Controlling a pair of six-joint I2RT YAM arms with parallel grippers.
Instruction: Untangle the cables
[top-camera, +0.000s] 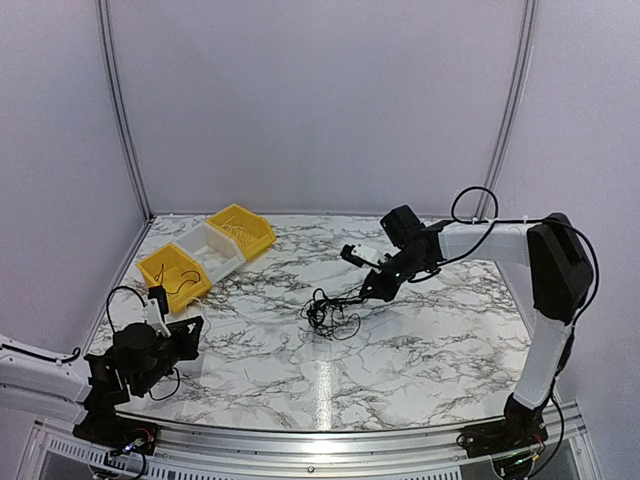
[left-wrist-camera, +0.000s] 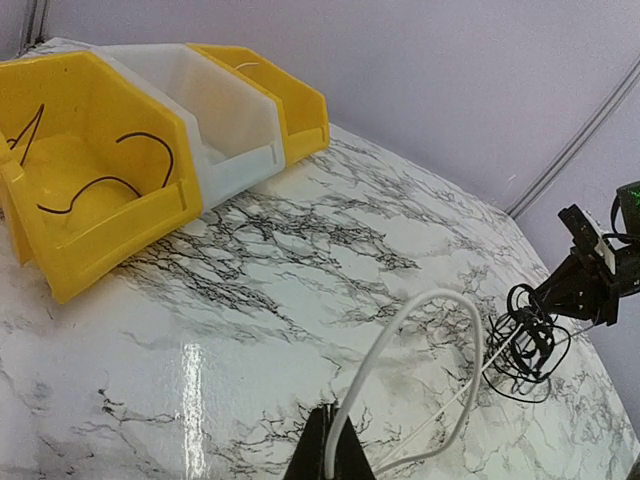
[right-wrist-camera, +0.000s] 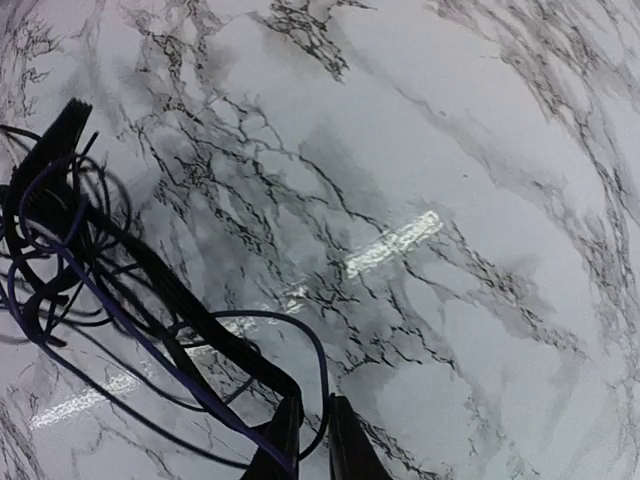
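The cables (top-camera: 328, 315) are a clump of thin black wires in curly loops on the marble table, a little right of its middle. The clump also shows in the left wrist view (left-wrist-camera: 525, 340) and the right wrist view (right-wrist-camera: 70, 250). My right gripper (top-camera: 368, 290) is at the clump's right edge. Its jaws (right-wrist-camera: 312, 430) are closed on a thin dark cable that loops up out of the clump. My left gripper (top-camera: 156, 298) is at the near left, far from the clump. It is shut (left-wrist-camera: 335, 435) on a white cable (left-wrist-camera: 470, 320) that arches over the table towards the clump.
Three bins stand in a row at the back left: a yellow bin (top-camera: 172, 275) with loose black wires in it (left-wrist-camera: 100, 180), a white bin (top-camera: 210, 250) and another yellow bin (top-camera: 242, 230). Grey walls close the table's back and sides.
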